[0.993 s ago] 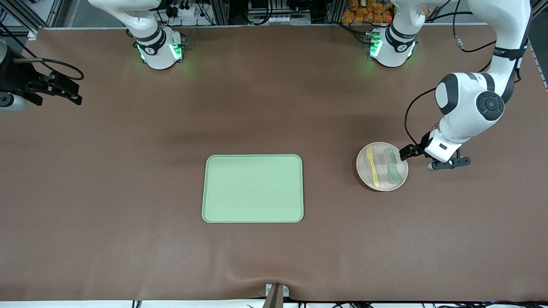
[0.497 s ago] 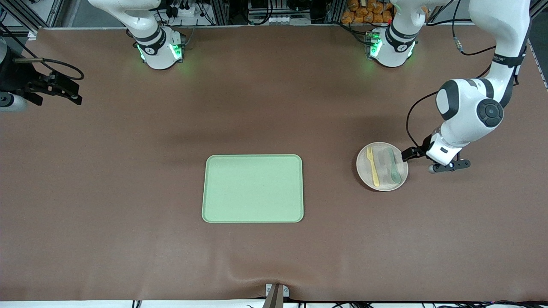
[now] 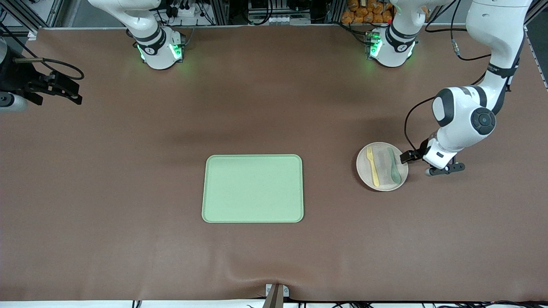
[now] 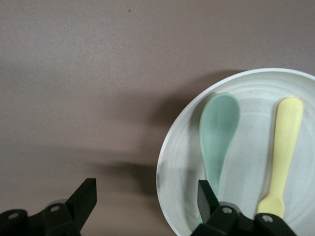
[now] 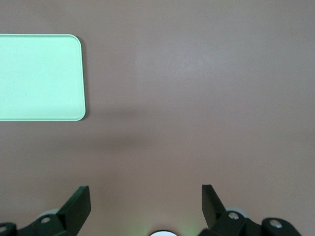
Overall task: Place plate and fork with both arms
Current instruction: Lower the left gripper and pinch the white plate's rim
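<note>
The pale plate (image 3: 382,182) lies on the brown table toward the left arm's end. On it lie the pale-yellow fork (image 3: 373,166) and a teal spoon (image 3: 393,164), side by side. My left gripper (image 3: 414,161) is open and low at the plate's rim, on the edge away from the tray. In the left wrist view the gripper (image 4: 145,196) straddles the rim: one finger (image 4: 206,194) is over the plate (image 4: 246,88) by the spoon (image 4: 219,128), the other over bare table. The fork (image 4: 284,147) lies beside the spoon. My right gripper (image 3: 75,94) (image 5: 145,201) waits open and empty.
A rectangular light-green tray (image 3: 252,188) lies at the table's middle; its corner shows in the right wrist view (image 5: 39,76). The arms' bases (image 3: 159,49) (image 3: 390,47) stand along the table's edge farthest from the front camera. A bracket (image 3: 276,293) sits at the nearest edge.
My left arm has folded in and its gripper has sunk lower at the plate's rim. The plate, fork, spoon and right arm have not moved.
</note>
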`<move>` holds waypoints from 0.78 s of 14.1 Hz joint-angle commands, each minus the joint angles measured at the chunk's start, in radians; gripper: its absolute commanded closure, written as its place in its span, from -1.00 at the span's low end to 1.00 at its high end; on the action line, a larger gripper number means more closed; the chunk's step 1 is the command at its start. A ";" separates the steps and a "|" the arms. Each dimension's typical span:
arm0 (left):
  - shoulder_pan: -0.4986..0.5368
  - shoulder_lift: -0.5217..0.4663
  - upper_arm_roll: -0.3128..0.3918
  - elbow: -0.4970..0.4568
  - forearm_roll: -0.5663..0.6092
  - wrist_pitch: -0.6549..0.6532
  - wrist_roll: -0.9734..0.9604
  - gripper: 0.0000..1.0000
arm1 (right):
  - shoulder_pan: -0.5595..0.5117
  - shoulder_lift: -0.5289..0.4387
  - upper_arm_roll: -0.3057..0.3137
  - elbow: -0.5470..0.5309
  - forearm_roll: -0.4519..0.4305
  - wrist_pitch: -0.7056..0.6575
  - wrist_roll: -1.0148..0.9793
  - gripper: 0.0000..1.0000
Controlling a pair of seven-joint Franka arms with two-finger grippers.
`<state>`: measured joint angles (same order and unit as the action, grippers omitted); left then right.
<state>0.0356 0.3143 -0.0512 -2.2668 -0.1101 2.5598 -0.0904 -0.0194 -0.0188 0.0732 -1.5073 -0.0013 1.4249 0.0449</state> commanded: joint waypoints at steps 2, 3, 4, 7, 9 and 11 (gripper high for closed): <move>0.003 0.037 -0.007 0.004 -0.025 0.042 0.015 -0.55 | 0.003 0.007 -0.004 0.016 0.000 -0.014 -0.010 -1.00; 0.003 0.042 -0.007 0.004 -0.026 0.046 0.015 -0.50 | 0.003 0.007 -0.004 0.016 0.000 -0.014 -0.010 -1.00; 0.003 0.048 -0.007 0.006 -0.026 0.046 0.015 -0.44 | 0.003 0.007 -0.004 0.016 0.000 -0.014 -0.010 -1.00; 0.000 0.058 -0.009 0.012 -0.026 0.046 0.012 -0.34 | 0.003 0.007 -0.004 0.016 0.000 -0.015 -0.010 -1.00; -0.003 0.066 -0.009 0.015 -0.026 0.046 0.009 -0.14 | 0.001 0.007 -0.004 0.016 0.000 -0.015 -0.010 -1.00; -0.005 0.068 -0.007 0.020 -0.026 0.046 0.005 0.09 | 0.001 0.007 -0.004 0.016 0.000 -0.015 -0.010 -1.00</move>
<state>0.0315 0.3720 -0.0528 -2.2597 -0.1136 2.5932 -0.0904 -0.0194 -0.0188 0.0729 -1.5073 -0.0013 1.4235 0.0449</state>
